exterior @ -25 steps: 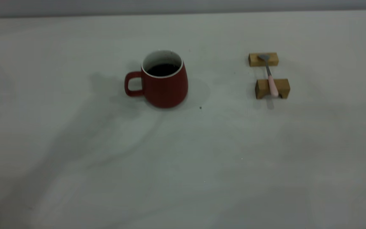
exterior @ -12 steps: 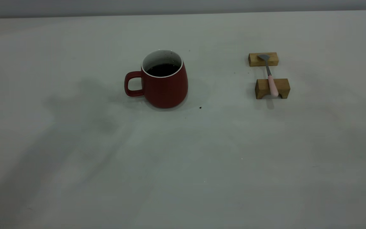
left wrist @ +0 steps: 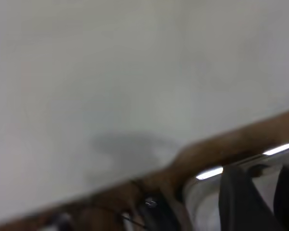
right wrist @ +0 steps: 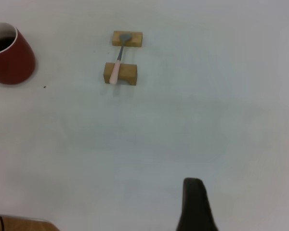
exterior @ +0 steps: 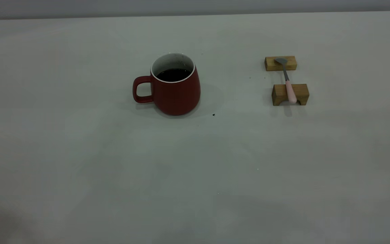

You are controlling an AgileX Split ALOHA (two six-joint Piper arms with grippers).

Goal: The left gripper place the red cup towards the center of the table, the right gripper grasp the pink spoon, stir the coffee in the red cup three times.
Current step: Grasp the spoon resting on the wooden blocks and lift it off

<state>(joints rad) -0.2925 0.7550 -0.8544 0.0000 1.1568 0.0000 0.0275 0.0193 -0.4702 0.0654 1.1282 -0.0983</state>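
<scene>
The red cup [exterior: 176, 89] stands upright near the table's [exterior: 195, 169] middle, handle to the left, with dark coffee [exterior: 173, 74] inside. It also shows in the right wrist view, as the red cup [right wrist: 9, 60]. The pink spoon [exterior: 288, 83] lies across two wooden blocks to the cup's right and appears again as the pink spoon [right wrist: 117, 65]. My left gripper [left wrist: 262, 180] is out of the exterior view, over the table's brown edge, partly open and holding nothing. My right gripper [right wrist: 195, 207] hangs well short of the spoon, with bare table between them.
Two tan wooden blocks [exterior: 280, 63] [exterior: 290, 94] carry the spoon. A tiny dark speck [exterior: 213, 115] lies right of the cup. The table's brown edge [left wrist: 221, 149] and a metal rail [left wrist: 209, 173] show under the left wrist.
The arm's shadow left of the cup has slid away toward the table's front left corner. The cup and the spoon have not moved.
</scene>
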